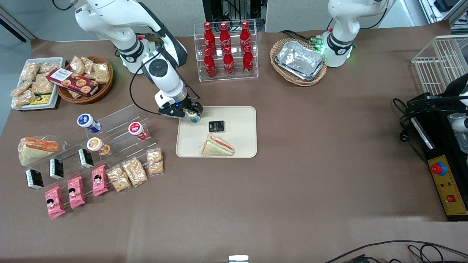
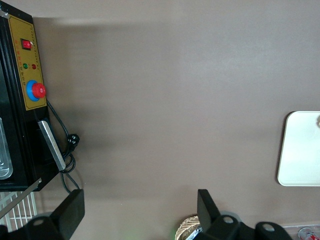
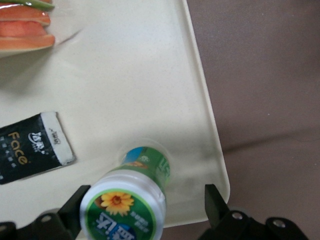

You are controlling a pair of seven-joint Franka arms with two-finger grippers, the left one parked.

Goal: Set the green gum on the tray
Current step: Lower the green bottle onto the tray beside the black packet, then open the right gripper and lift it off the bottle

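My gripper [image 1: 192, 111] [image 3: 144, 205] hangs low over the corner of the large flat beige rectangular tray [image 1: 241, 146] [image 3: 125, 75] [image 2: 300, 150] that lies farthest from the front camera and toward my working arm's end of the table. My two fingers are spread wide and grip nothing. The small green gum bottle with a white round lid and a sunflower label [image 1: 193, 116] [image 3: 125, 207] stands between them, on the tray floor just inside the rounded rim. One finger [image 3: 75, 205] is just beside its lid; I cannot tell whether they touch. The other finger [image 3: 212, 200] stands clearly apart from it, out over the tray's rim.

On the tray near the bottle lies a flat black rectangular packet with pale lettering [image 1: 216, 126] [image 3: 32, 145], apart from the bottle. Nearer the front camera on the same tray rests a triangular wrapped sandwich with orange and green filling [image 1: 218, 146] [image 3: 22, 27].

Off the tray, toward my arm's end of the table, a clear stepped acrylic stand [image 1: 117, 124] carries a blue-lidded bottle [image 1: 87, 122], a red-lidded bottle [image 1: 137, 130] and an orange-lidded bottle [image 1: 97, 145]. Farther from the camera stands a clear rack of red cola bottles [image 1: 226, 51], and beside it a wicker basket of foil trays [image 1: 299, 62].
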